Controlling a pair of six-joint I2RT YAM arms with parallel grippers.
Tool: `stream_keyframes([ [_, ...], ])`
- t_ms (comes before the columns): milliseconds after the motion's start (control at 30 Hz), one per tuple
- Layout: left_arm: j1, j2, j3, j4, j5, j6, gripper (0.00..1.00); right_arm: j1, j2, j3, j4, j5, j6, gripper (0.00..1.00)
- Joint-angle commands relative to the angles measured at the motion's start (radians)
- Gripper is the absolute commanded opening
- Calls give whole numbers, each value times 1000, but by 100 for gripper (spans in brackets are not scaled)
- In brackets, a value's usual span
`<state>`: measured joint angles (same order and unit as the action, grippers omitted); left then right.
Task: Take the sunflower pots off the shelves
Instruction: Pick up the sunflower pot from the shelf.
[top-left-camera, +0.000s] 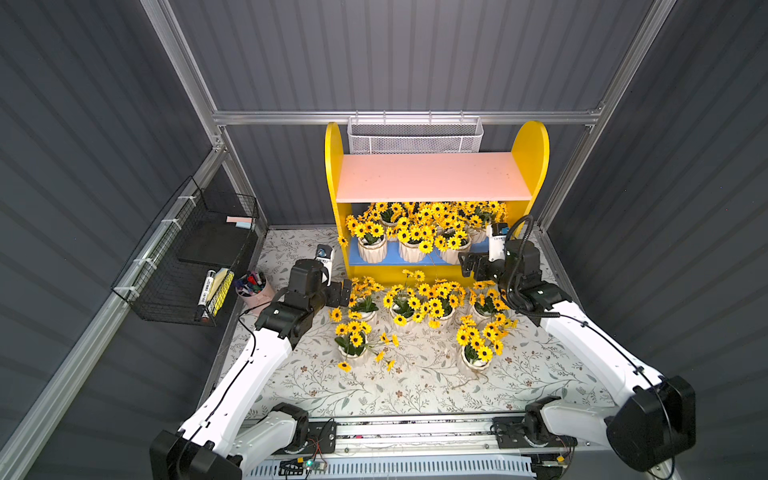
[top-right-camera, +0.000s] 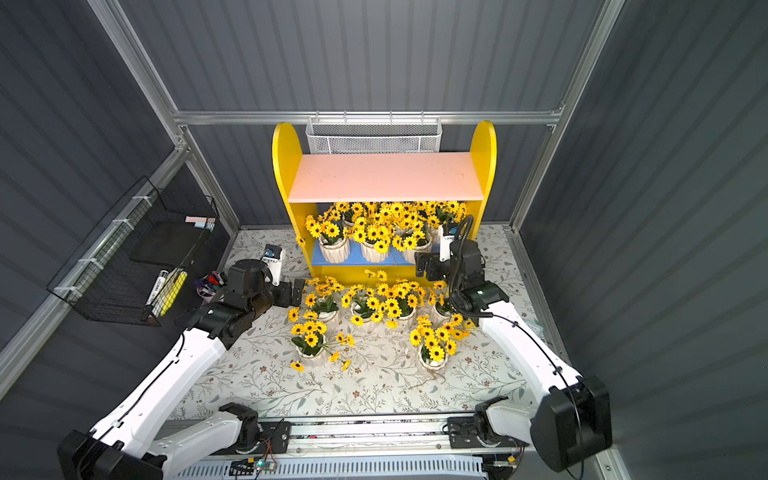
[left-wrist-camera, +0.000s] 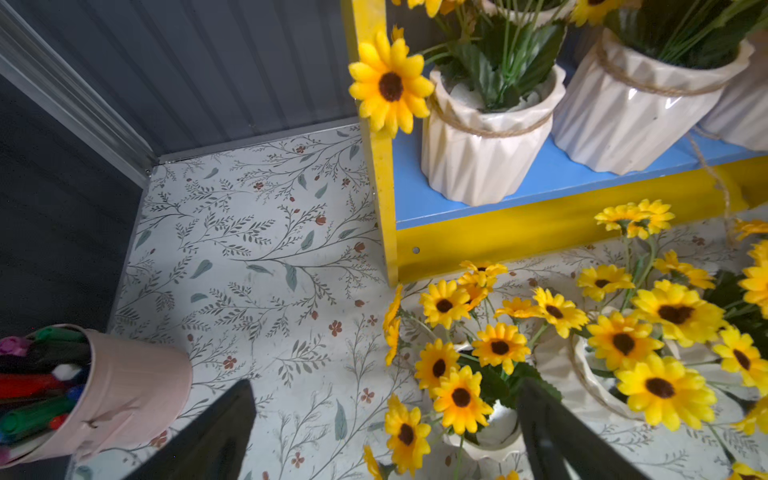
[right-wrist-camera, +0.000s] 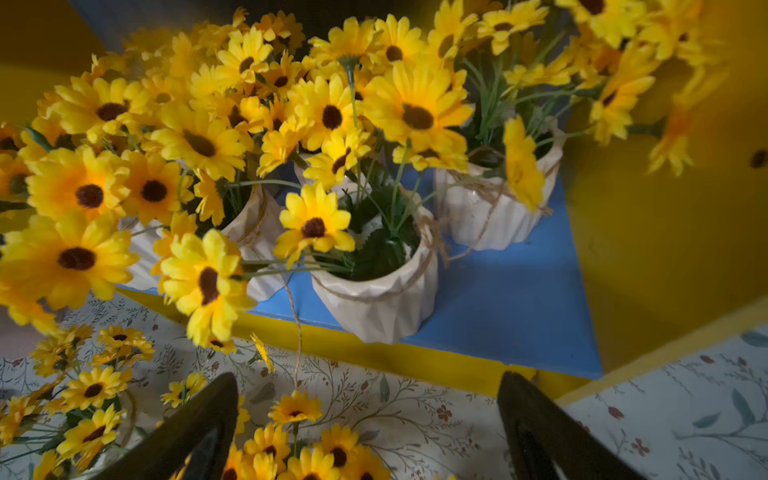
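- Shelves (top-left-camera: 534, 153): two flat boards between yellow, round-topped side panels. The upper board (top-left-camera: 432, 176) is pink and matt, the lower board (right-wrist-camera: 511, 299) blue and smooth. The unit stands at the back of the tabletop (top-left-camera: 415, 386), whose pale covering is printed with leafy sprigs.
- Shelf pots (top-left-camera: 372, 249): white, glossy, with faceted ribs and twine round the rim. Three stand in the front row on the lower board with more crowded behind. Their yellow, dark-centred flowers overlap.
- Twine strand (right-wrist-camera: 297, 324): hangs loose over the front edge of the lower board.
- Tabletop pots (top-left-camera: 353, 353): the same make, upright, several in a loose cluster just in front of the shelves. Two stand nearer the front.
- Left arm: stretched forward with the wrist turned inward. The left pincer (top-left-camera: 340, 291) sits low over the tabletop, just beside the leftmost pot of the cluster and near the left foot of the shelves. Its jaws are wide and grip nothing. Whether it touches the petals cannot be told.
- Right arm: elbow bent, reaching to the right end of the lower board. The right pincer (top-left-camera: 473, 266) points at the pots there, jaws wide and empty.
- Cup (top-left-camera: 253, 291): pink, round, full of markers, on the tabletop beside the left arm.
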<state>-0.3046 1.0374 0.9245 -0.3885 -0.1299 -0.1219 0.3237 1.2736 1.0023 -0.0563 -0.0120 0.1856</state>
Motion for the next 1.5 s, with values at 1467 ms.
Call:
stream_keyframes([
  [1467,-13,-50,-52,88,213,-44,99,28,421,167,257,53,-86,99],
])
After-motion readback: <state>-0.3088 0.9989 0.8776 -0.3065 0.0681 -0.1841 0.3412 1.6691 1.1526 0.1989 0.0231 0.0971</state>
